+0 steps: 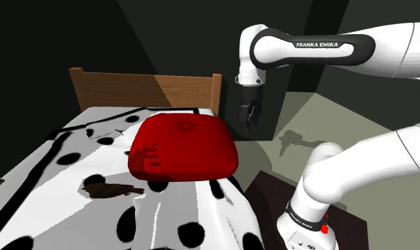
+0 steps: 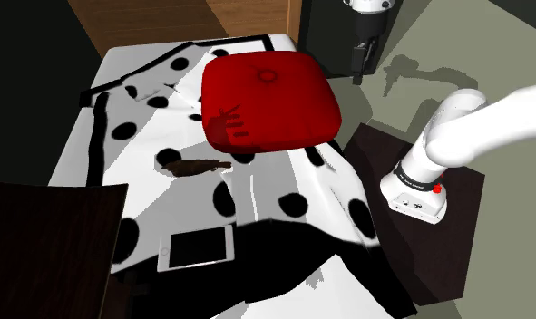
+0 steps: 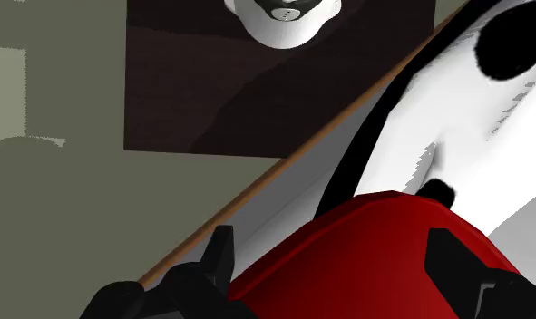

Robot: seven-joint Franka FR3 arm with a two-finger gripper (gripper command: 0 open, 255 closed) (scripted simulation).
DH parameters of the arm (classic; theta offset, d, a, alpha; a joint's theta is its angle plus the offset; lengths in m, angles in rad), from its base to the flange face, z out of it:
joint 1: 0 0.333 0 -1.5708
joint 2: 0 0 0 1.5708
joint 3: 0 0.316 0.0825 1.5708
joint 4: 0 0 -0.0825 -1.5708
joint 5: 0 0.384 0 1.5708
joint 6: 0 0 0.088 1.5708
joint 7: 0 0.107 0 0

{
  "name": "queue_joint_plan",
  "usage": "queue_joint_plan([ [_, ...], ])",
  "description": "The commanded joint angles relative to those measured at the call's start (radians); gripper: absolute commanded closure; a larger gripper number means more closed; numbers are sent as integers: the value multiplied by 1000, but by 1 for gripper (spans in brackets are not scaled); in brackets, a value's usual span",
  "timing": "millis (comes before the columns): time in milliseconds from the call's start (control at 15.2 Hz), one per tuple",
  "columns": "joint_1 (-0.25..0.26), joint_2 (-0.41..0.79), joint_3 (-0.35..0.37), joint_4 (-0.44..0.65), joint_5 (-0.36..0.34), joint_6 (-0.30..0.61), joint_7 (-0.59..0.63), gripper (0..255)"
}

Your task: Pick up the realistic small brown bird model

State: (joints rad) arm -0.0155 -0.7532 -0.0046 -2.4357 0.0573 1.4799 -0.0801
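Note:
The small brown bird model [image 1: 109, 189] [image 2: 195, 166] lies on its side on the white, black-spotted bedcover [image 1: 66, 181] [image 2: 284, 195], just in front of a big red cushion [image 1: 183, 145] [image 2: 270, 95] [image 3: 347, 245]. My black gripper [image 1: 248, 122] [image 2: 361, 62] [image 3: 334, 263] hangs in the air beyond the bed's edge, at the cushion's far corner and well away from the bird. Its fingers stand apart and open, with nothing between them. In the wrist view the cushion's edge lies just below the fingers.
A wooden headboard [image 1: 144, 89] closes the bed's far end. A white tablet [image 2: 198, 246] lies on the cover nearer the foot, next to a dark cabinet [image 2: 48, 245]. My arm's base [image 2: 420, 192] sits on a dark stand beside the bed, over an olive floor [image 3: 48, 109].

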Motion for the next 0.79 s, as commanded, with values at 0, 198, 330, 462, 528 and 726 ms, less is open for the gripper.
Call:
queue_joint_plan([
  [0, 0, 0, 0, 0, 0, 0, 0, 0],
  [198, 30, 70, 36, 6, 28, 89, 7, 0],
  [330, 49, 121, 60, 15, 44, 146, 11, 0],
  [462, 67, 174, 84, 29, 58, 201, 15, 0],
  [528, 75, 201, 96, 38, 64, 228, 17, 0],
  [726, 99, 285, 132, 70, 76, 304, 24, 0],
])
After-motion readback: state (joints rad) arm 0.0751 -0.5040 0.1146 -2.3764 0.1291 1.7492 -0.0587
